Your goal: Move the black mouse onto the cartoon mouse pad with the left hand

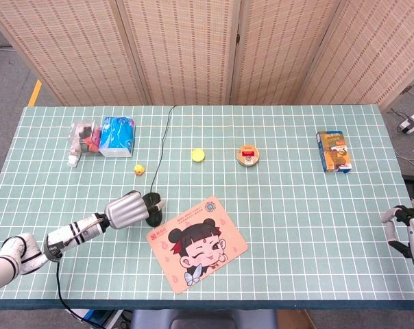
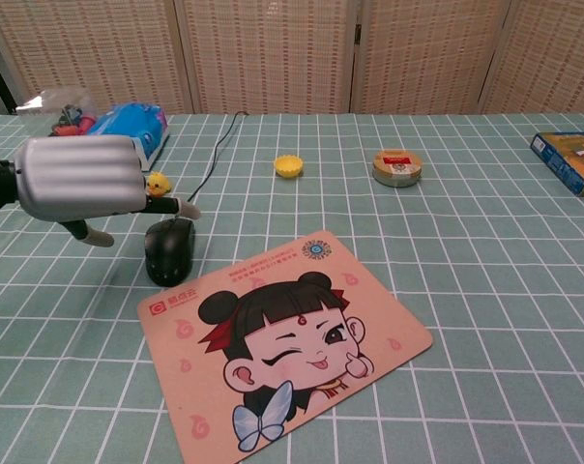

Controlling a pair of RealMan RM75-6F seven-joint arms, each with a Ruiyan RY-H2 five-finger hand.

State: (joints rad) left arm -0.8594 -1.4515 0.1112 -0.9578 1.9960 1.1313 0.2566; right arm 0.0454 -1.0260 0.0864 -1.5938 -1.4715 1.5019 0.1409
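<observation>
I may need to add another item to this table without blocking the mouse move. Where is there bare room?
Free: the wide stretch between the round tin and the blue-orange box, and the table front right of the cartoon mouse pad. Crowded: the left side, where the left hand hovers at the black mouse, its cable running back, with the bagged items and toy duck nearby.

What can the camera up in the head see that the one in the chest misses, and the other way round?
Only the head view shows the right hand idle at the table's right edge, and the left forearm. Only the chest view shows, from the side, the left hand raised beside the black mouse, fingers extended over it. Both share the cartoon mouse pad, yellow cup, round tin and blue box.
</observation>
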